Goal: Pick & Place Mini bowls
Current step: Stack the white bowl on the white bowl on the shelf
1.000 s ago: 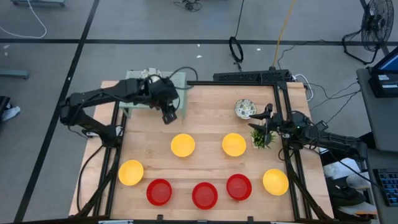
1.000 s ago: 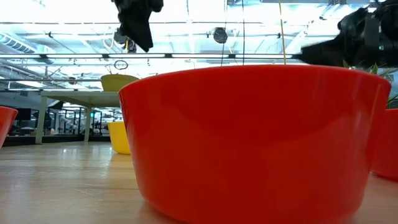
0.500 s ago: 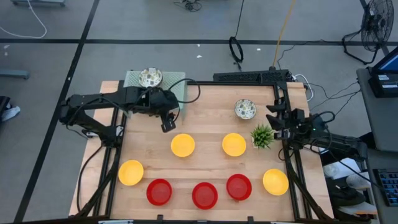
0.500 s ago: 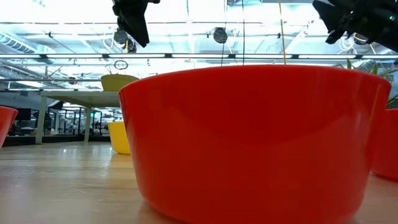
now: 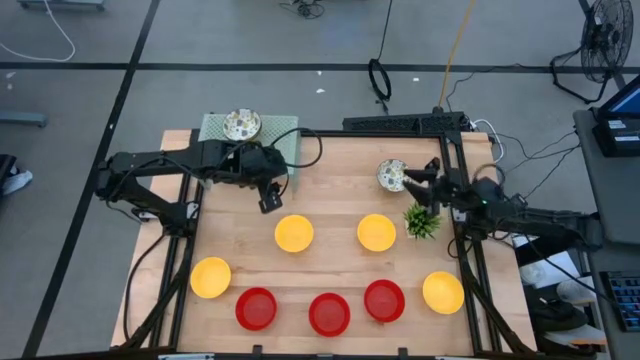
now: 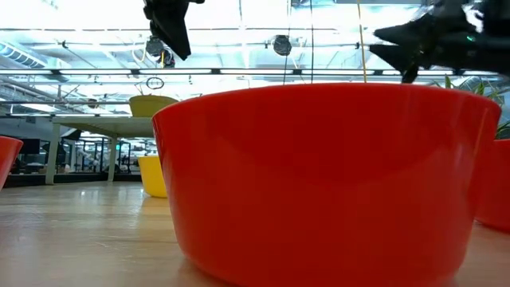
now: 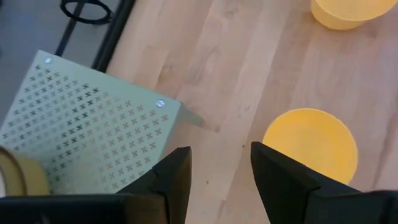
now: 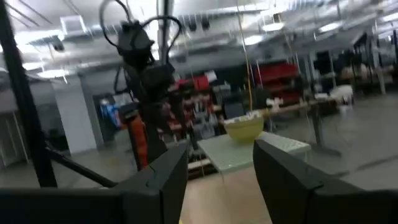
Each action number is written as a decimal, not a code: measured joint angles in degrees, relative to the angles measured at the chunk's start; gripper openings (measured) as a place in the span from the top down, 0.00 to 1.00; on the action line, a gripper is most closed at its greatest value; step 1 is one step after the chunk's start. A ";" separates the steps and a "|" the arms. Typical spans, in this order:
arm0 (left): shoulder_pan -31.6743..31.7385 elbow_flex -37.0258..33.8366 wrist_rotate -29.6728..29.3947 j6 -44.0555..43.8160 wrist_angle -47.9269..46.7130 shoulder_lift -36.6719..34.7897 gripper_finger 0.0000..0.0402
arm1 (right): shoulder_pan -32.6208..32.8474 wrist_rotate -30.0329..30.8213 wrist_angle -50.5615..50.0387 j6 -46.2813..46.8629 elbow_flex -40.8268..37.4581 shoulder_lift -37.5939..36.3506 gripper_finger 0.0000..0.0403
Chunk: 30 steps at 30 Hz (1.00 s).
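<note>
Several mini bowls stand on the wooden table: yellow ones [image 5: 294, 233] [image 5: 376, 232] [image 5: 211, 277] [image 5: 443, 292] and three red ones [image 5: 256, 308] [image 5: 329, 313] [image 5: 384, 300]. One white speckled bowl [image 5: 241, 124] sits on the green perforated mat [image 5: 285, 140] at the far left. Another white speckled bowl [image 5: 392, 175] stands far right. My left gripper [image 5: 268, 200] [image 7: 221, 174] hangs open above bare wood between the mat and the nearest yellow bowl [image 7: 310, 143]. My right gripper [image 5: 414, 178] [image 8: 221, 168] is open, held level and raised beside the far-right speckled bowl.
A small green plant [image 5: 422, 218] stands just nearside of my right gripper. A black frame [image 5: 452, 160] borders the table's right and far sides. In the low view a red bowl [image 6: 319, 175] fills the foreground. Bare wood lies in the table's far middle.
My left gripper drew back from the mat toward the near edge, uncovering the white bowl there, then held still. My right gripper rose from beside the plant and swung toward the table's left and far side, ending next to the far-right speckled bowl.
</note>
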 joint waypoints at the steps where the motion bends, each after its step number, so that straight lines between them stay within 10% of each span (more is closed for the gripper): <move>1: 0.01 0.00 -0.48 0.00 0.00 0.00 0.58 | 0.00 0.02 -1.57 -0.02 1.71 1.91 0.58; 14: 0.00 0.00 -0.86 -1.70 -0.28 0.00 0.58 | -0.02 16.51 -37.74 1.91 23.70 27.65 0.58; 30: 0.00 -0.02 -0.83 -1.62 -0.37 0.00 0.58 | -0.02 16.89 -44.13 4.87 28.57 44.56 0.58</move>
